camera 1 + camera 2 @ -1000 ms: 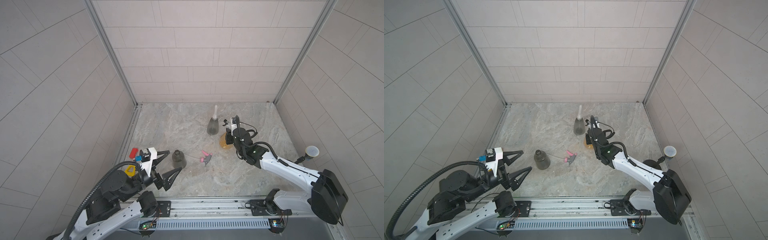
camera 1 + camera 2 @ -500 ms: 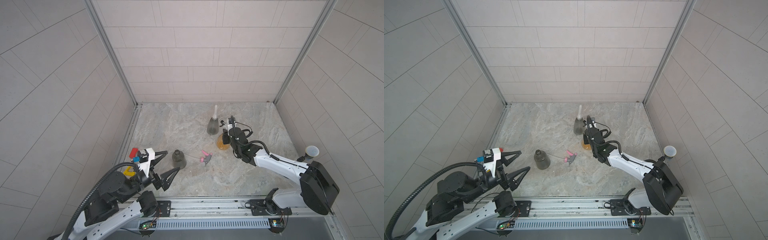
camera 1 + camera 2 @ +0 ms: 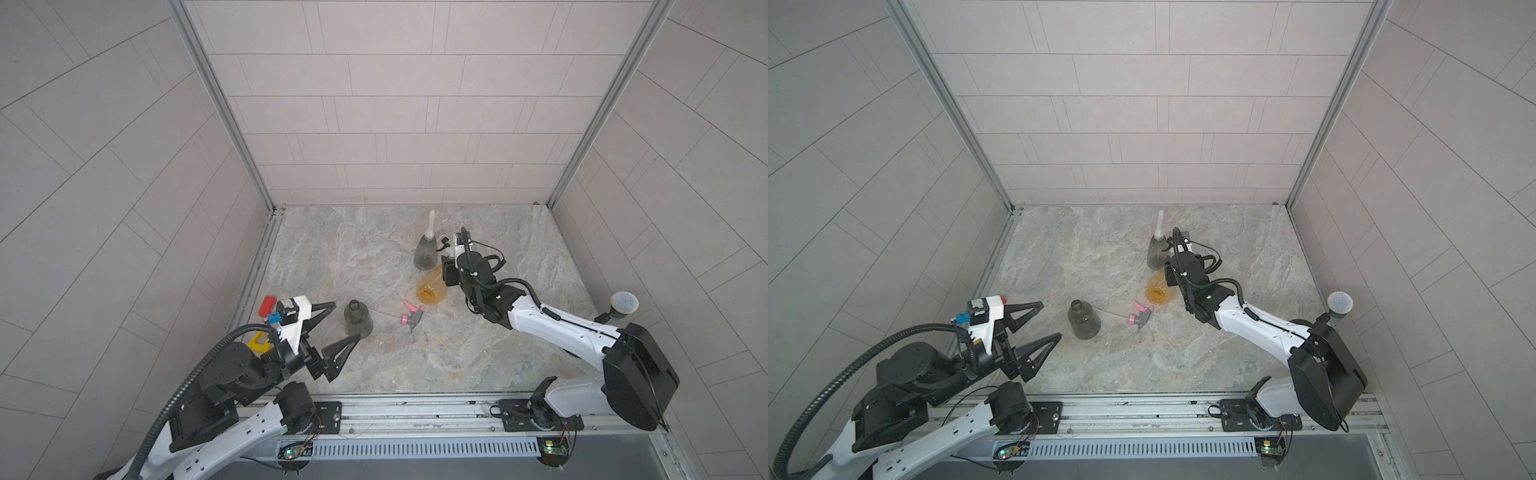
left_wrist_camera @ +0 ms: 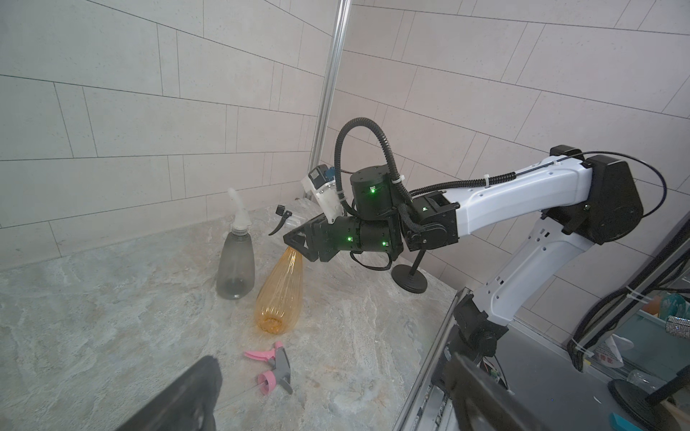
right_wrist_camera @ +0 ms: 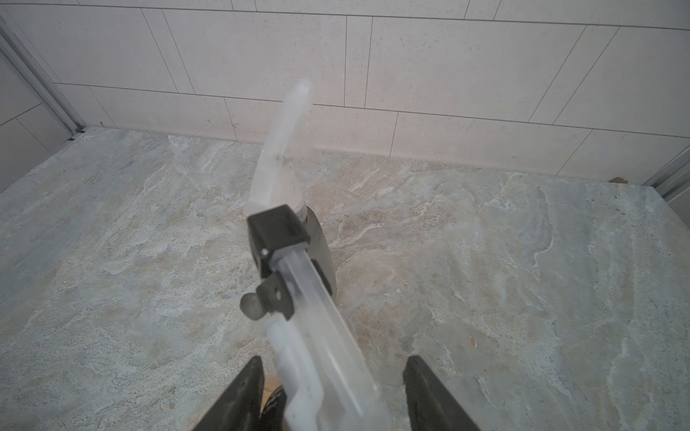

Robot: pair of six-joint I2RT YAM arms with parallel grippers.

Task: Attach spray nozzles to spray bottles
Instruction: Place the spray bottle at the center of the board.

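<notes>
The orange bottle [image 3: 432, 289] [image 3: 1160, 289] [image 4: 280, 294] leans over, base toward the front left, with its neck under my right gripper [image 5: 335, 360] [image 4: 298, 242]. The black-and-white nozzle [image 5: 278, 261] [image 4: 280, 220] sits at that neck between the parted jaws, with a clear gap on one side. Just behind stands a grey bottle [image 3: 426, 255] [image 3: 1156, 251] [image 4: 236, 257] with the white nozzle [image 5: 289, 123] on it. A second grey bottle [image 3: 357, 318] [image 3: 1084, 319] stands bare-necked near my open, empty left gripper [image 3: 347, 320] [image 3: 1051, 319] [image 4: 331, 360]. The pink-and-grey nozzle [image 3: 411, 316] [image 3: 1141, 315] [image 4: 274, 367] lies loose beside it.
A red block [image 3: 267, 305] and a yellow piece [image 3: 257, 341] lie by the left wall behind my left gripper. A black stand with a round mesh head [image 3: 623, 305] [image 3: 1339, 303] rises at the right edge. The metal rail [image 3: 415, 409] runs along the front.
The right gripper's jaws have spread apart around the black-and-white nozzle. The orange bottle has tipped, its base swinging toward the front left. The left arm has barely shifted.
</notes>
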